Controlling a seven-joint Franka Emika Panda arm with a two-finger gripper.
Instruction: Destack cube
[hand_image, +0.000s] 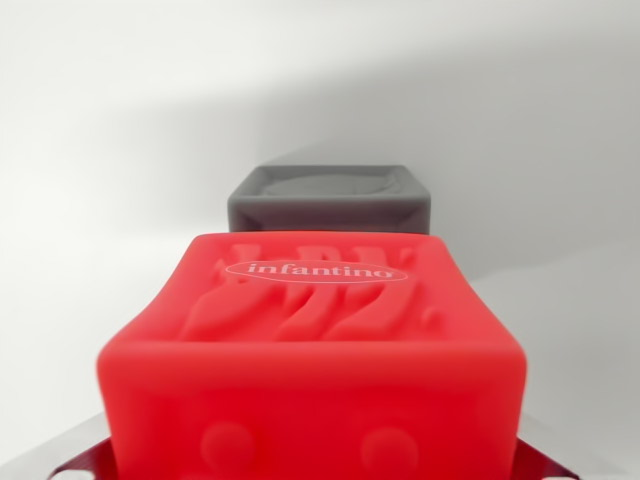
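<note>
A red soft cube (312, 350) with raised wavy relief and an "infantino" label fills the lower half of the wrist view, very close to the camera. Only the tips of my gripper (310, 468) show: shiny metal fingers (82, 464) at the bottom corners press against the cube's left and right sides, so the gripper is shut on it. Behind it, apart from it, a dark grey cube (330, 200) with a round recess in its top rests on the white surface. The underside of the red cube is hidden.
The white tabletop (110, 200) spreads to both sides and behind the cubes, with a soft shadow at the upper right. Nothing else is in view.
</note>
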